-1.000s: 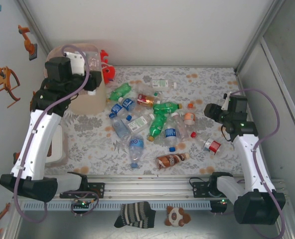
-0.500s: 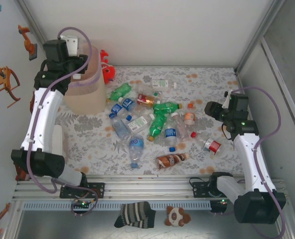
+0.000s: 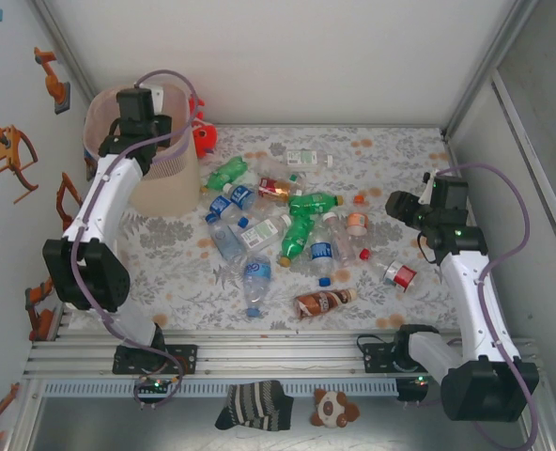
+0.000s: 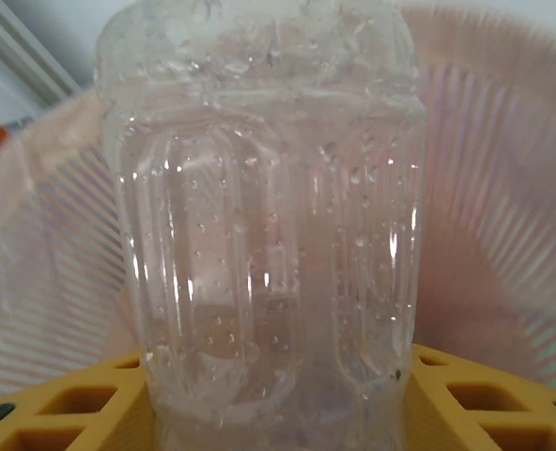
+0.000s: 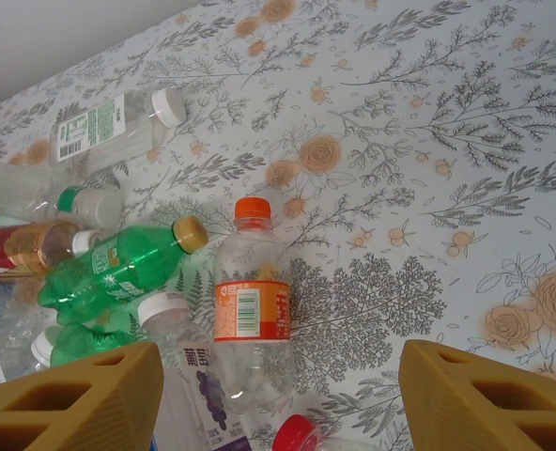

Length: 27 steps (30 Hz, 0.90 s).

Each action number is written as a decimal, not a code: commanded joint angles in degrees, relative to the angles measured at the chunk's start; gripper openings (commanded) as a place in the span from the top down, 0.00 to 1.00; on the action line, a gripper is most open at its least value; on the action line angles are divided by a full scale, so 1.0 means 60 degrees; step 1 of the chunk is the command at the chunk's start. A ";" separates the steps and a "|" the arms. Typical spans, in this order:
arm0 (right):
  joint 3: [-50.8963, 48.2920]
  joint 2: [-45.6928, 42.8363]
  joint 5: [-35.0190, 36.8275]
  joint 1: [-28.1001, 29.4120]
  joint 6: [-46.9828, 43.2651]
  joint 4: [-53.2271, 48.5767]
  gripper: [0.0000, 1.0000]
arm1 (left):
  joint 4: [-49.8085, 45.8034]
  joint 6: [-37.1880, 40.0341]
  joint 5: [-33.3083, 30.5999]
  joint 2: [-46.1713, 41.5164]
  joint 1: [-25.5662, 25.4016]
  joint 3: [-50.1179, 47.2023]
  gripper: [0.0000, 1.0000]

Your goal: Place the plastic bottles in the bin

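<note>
Clear bottle (image 4: pixel 264 235) in left pincer (image 4: pixel 278 381) above bin (image 4: pixel 508 188)

My left fingers (image 4: pixel 100 381) are mustard yellow. The bottle (image 4: pixel 269 235) is clear, speckled with droplets; the bin (image 4: pixel 503 216) ribbed pale pink. The counter (image 5: pixel 428 141) is white with grey leaves, orange flowers.

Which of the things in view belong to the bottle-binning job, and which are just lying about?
For the job:
- pink bin
- clear bottle in the left pincer
- loose plastic bottles on the table

Lying about:
- red fish plush beside the bin
- striped sock
- small brown-and-white plush toy
</note>
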 commanded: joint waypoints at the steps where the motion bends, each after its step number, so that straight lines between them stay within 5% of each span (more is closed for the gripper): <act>1: 0.0038 -0.0120 -0.0037 0.0078 0.0150 -0.0045 0.34 | 0.0641 -0.0001 -0.0313 0.0139 0.0225 -0.0456 0.47; 10: 0.0067 0.0023 -0.0094 0.0078 0.0146 -0.0006 0.34 | -0.1107 -0.0962 0.1584 0.1544 0.1041 0.0346 0.50; 27: 0.0257 0.0203 -0.0064 0.0078 0.0190 0.0049 0.34 | -0.1529 -0.1026 0.1957 0.1291 0.1056 0.2380 0.50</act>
